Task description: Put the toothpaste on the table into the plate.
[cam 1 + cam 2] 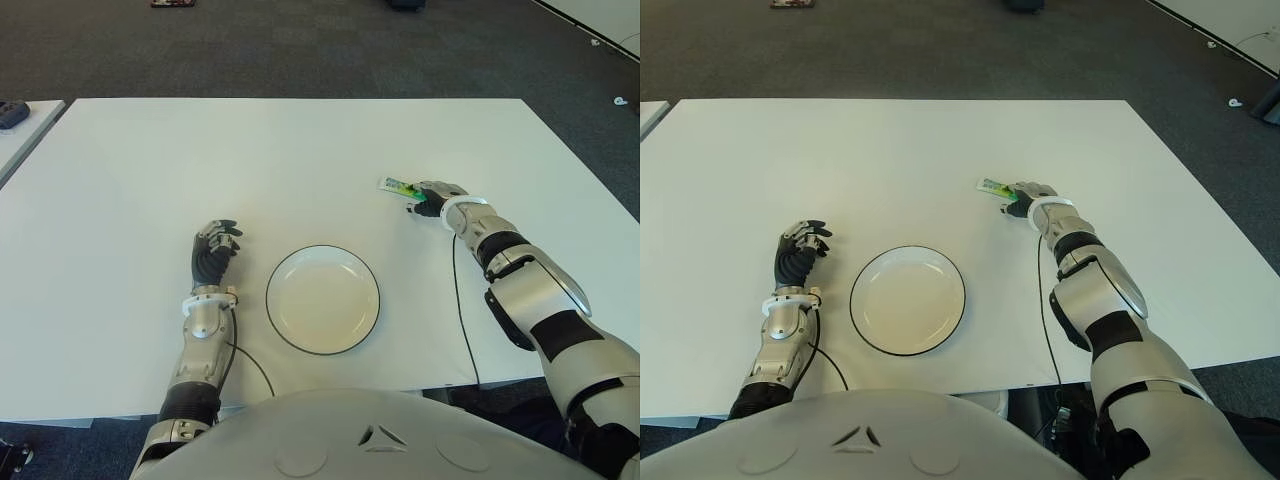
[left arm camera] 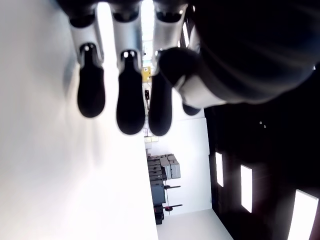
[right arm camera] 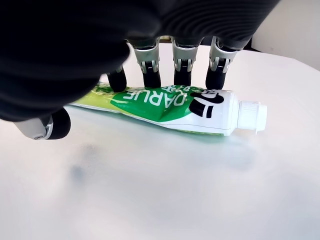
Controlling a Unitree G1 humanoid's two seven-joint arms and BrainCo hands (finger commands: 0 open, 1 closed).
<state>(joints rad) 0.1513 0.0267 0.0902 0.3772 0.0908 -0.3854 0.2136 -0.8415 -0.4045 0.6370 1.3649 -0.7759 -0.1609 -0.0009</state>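
Two hands show over the wide white surface (image 1: 300, 150). The right hand (image 1: 432, 197) is stretched out to the far right of the round white plate with a thin dark rim (image 1: 322, 299), at the green-and-white toothpaste tube (image 3: 175, 107). The tube lies flat on the surface, well apart from the plate, its white cap (image 3: 251, 117) clear of the hand. In the right wrist view four fingertips (image 3: 150, 77) are set along the tube's far edge, touching or just beside it, and the thumb (image 3: 47, 126) sits on the near side, apart from the tube — the fingers are spread around it and have not closed, and nothing is lifted.

The left hand (image 1: 213, 250) shows just left of the plate, well in from the front edge of the surface. Its fingers (image 2: 130, 107) hang loosely, slightly curled, and hold nothing — whether it touches the surface I cannot tell.

The plate holds nothing. Dark carpet floor (image 1: 300, 45) runs beyond the far edge of the surface
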